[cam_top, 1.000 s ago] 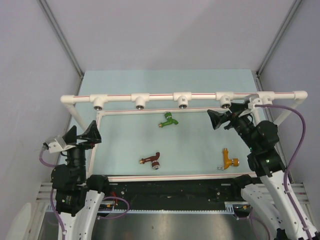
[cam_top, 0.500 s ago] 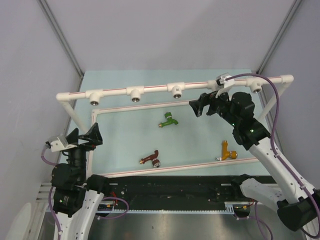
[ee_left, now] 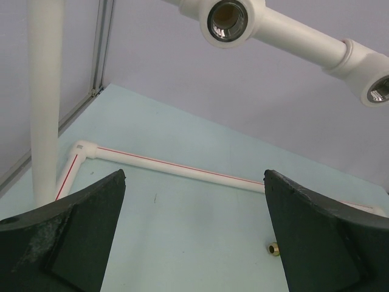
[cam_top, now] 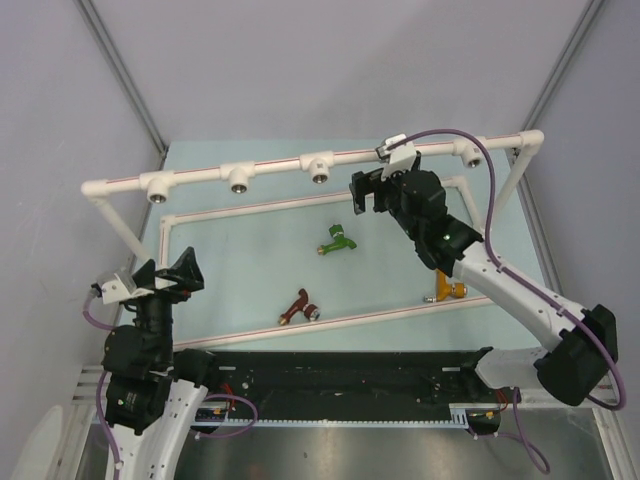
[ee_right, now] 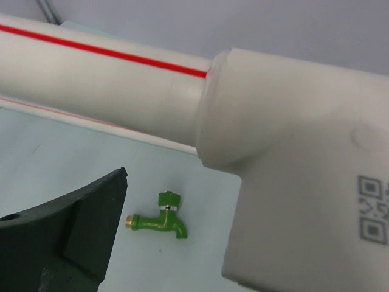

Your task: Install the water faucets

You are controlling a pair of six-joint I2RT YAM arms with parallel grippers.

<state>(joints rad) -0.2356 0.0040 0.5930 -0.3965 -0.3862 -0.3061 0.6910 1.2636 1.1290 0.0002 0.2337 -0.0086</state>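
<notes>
The green faucet (cam_top: 337,241) lies on the mat mid-table and shows in the right wrist view (ee_right: 159,219). The dark red-brown faucet (cam_top: 299,307) lies by the frame's near rail. The orange faucet (cam_top: 447,289) is partly hidden behind the right arm. My right gripper (cam_top: 374,192) is open, jaws wide, pressed up against a tee socket (ee_right: 292,182) of the white pipe frame (cam_top: 270,167). That tee fills the right of the right wrist view and hides one finger. My left gripper (cam_top: 165,275) is open and empty, raised at the near left.
The frame's top bar carries silver-ringed tee sockets (cam_top: 238,178) (ee_left: 226,21) facing me; one shows above the left gripper. A frame upright (ee_left: 45,91) stands at the left. A small brass end (ee_left: 274,248) peeks beside the left gripper's right finger. Grey walls enclose the table.
My right arm swung left and forward against the top bar, and the whole pipe frame slid left and skewed. The red-brown faucet shifted slightly. The left arm barely moved.
</notes>
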